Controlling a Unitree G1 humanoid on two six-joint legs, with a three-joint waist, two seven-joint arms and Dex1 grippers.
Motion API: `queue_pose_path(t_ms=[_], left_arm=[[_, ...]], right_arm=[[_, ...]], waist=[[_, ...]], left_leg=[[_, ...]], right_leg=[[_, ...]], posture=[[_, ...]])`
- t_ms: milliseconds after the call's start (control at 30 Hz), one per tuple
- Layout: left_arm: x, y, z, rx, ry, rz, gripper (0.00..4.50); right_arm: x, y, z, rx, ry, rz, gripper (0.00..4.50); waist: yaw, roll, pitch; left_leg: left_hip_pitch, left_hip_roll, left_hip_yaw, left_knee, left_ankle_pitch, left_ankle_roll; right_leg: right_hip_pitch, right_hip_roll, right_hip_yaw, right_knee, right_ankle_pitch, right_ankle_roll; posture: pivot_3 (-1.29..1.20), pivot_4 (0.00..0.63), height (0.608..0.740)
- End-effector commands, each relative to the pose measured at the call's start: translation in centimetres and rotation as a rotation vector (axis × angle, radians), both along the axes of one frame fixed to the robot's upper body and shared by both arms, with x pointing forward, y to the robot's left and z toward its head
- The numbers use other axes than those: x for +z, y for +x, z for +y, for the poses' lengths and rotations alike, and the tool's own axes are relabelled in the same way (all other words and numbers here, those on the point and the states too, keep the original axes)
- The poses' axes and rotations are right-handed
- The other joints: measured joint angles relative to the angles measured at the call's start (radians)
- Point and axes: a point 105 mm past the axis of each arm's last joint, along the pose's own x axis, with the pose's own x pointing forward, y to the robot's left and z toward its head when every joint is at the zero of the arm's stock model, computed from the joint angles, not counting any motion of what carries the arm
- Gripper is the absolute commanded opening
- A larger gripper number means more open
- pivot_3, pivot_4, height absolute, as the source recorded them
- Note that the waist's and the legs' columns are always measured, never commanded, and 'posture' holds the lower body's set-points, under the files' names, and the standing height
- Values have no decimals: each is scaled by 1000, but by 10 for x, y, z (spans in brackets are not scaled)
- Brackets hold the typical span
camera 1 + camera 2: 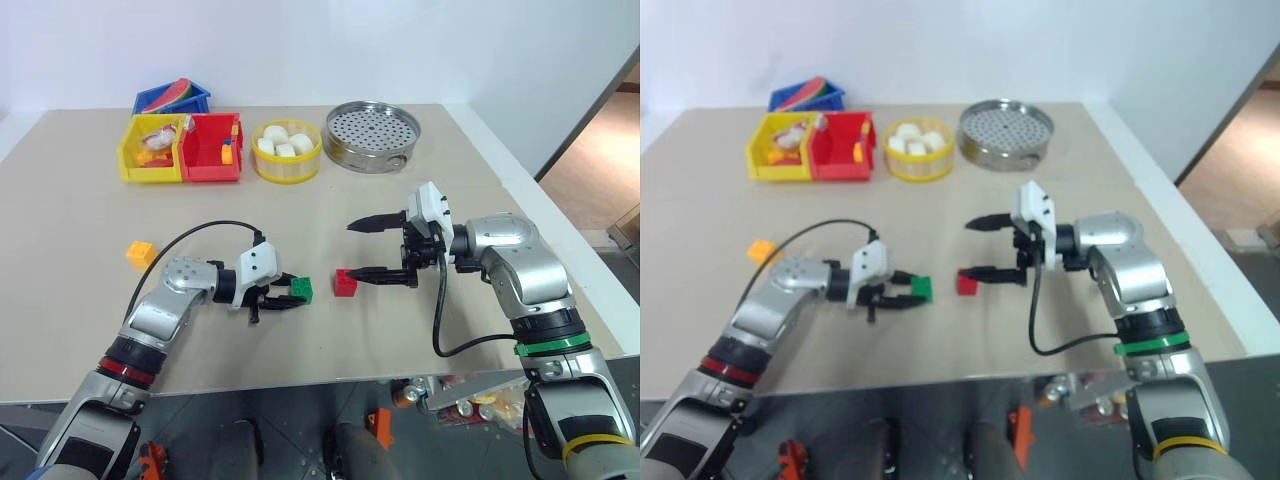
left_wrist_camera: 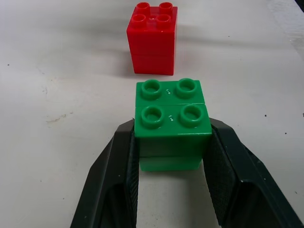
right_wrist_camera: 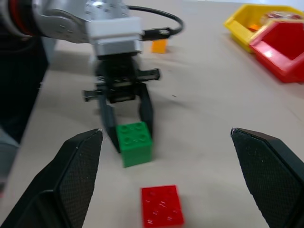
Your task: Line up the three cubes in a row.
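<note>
Off to the left pincer's [image 1: 284,297] outer side sits the orange-yellow cube [image 1: 141,253], well apart. That pincer is clamped on the green cube [image 1: 301,289]. Just beyond it stands the red cube [image 1: 345,282], beside the right pincer's [image 1: 385,250] wide-spread, empty fingers.

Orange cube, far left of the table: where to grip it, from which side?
Judging from the head view: the orange cube sits alone on the table, studs up. Grip two opposite flat side walls, not the studded top, coming from above or from the robot's near side. The left gripper is nearer, but it is shut on the green cube.
</note>
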Motion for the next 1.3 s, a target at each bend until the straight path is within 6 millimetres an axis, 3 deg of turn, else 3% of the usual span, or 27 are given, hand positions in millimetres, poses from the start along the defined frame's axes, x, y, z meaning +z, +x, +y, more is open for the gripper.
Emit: queue_pose_path(t_ms=[33,67,133,333,567,700,767,900,967,1033,1300], left_arm=[[0,3,2,12,13,-4,1303],[0,3,2,15,10,6,1303],[0,3,3,14,20,5,2339],[7,6,6,25,13,-29,4383],[52,-4,20,45,-37,-88,4446],[85,-20,45,156,-141,-13,4446],[96,-19,63,279,-189,-19,4446],[114,0,122,684,-310,-151,4446],[114,5,163,905,-386,-201,4446],[106,4,188,1012,-417,-200,4446],[76,1,226,1047,-349,-103,4446]], right_arm=[[9,-9,1,42,3,-26,4500],[9,-9,1,42,2,-25,4500],[8,-9,1,41,2,-26,4500],[7,-7,1,35,2,-27,4500],[12,-4,0,6,23,-31,4500],[15,0,-5,-24,33,-41,4500],[16,2,-7,-39,41,-41,4500],[18,6,-6,-55,56,-53,4500],[17,7,-3,-50,61,-55,4500],[15,7,1,-34,59,-56,4500],[26,6,13,12,128,-26,4500]], waist=[[0,0,0],[0,0,0],[0,0,0],[0,0,0],[-1,0,0],[-3,0,0],[-3,0,0],[-2,0,0],[-2,0,0],[-3,0,0],[0,0,0]], left_leg=[[0,0,0,0,0,0],[0,0,0,0,0,0],[0,0,0,0,0,0],[0,0,0,0,0,0],[0,0,0,0,0,0],[0,1,0,-1,0,0],[0,1,0,-1,0,0],[0,1,-1,-1,0,0],[1,1,-1,-1,0,0],[1,1,0,-1,0,0],[1,1,0,-1,0,-1]], right_leg=[[0,0,0,0,0,0],[0,0,0,0,0,0],[0,0,0,0,0,0],[0,0,0,0,0,0],[-1,0,0,0,0,0],[-1,0,0,0,-1,0],[-1,0,0,0,-1,0],[-1,0,-1,0,-1,0],[0,0,-1,0,-1,0],[0,0,0,0,-1,0],[0,-1,-1,0,-1,-1]], posture=[[0,150,740],[0,150,740],[0,150,740],[0,150,740],[0,150,740],[0,150,740],[0,150,740],[0,150,740],[0,150,740],[0,150,740],[0,150,740]])
